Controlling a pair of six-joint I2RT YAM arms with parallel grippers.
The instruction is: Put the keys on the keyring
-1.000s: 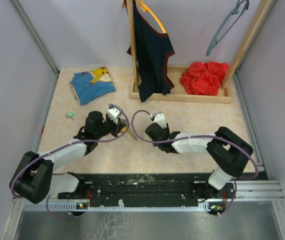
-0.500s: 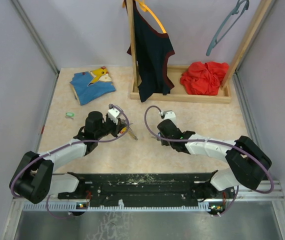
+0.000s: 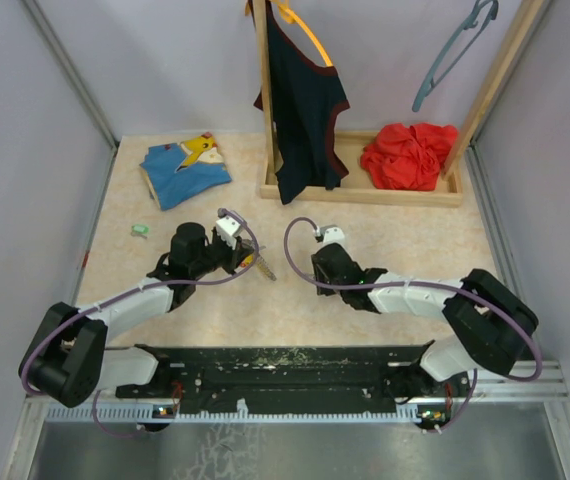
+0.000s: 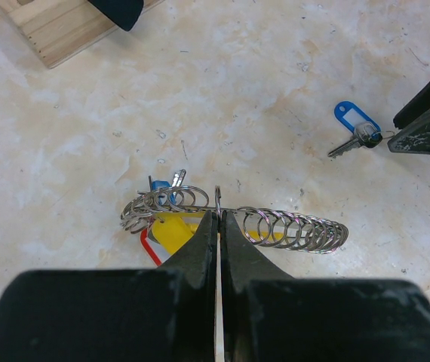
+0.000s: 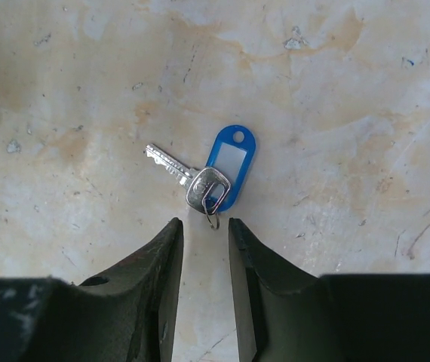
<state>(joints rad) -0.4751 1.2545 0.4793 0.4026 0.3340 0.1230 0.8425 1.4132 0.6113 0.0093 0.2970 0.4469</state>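
My left gripper [image 4: 219,215] is shut on the keyring [image 4: 290,228], a grey wire strung with several small rings, with a yellow tag [image 4: 173,230] and a red piece [image 4: 148,245] under it. The pair sits at mid-table in the top view [image 3: 255,264]. The blue key [image 5: 204,185], a silver key on a blue plastic tag, lies flat on the table just ahead of my open right gripper [image 5: 205,226], untouched. It also shows in the left wrist view [image 4: 354,130]. The mint green key [image 3: 140,230] lies far left. My right gripper [image 3: 315,272] hides the blue key from above.
A wooden rack [image 3: 365,192] at the back holds a dark shirt [image 3: 303,110] on an orange hanger and a red cloth [image 3: 410,155]. A folded blue garment [image 3: 185,168] lies back left. Walls close in on both sides.
My right gripper drew back to the right, away from the keyring, then edged slightly left again. The left arm and the keyring have not moved.
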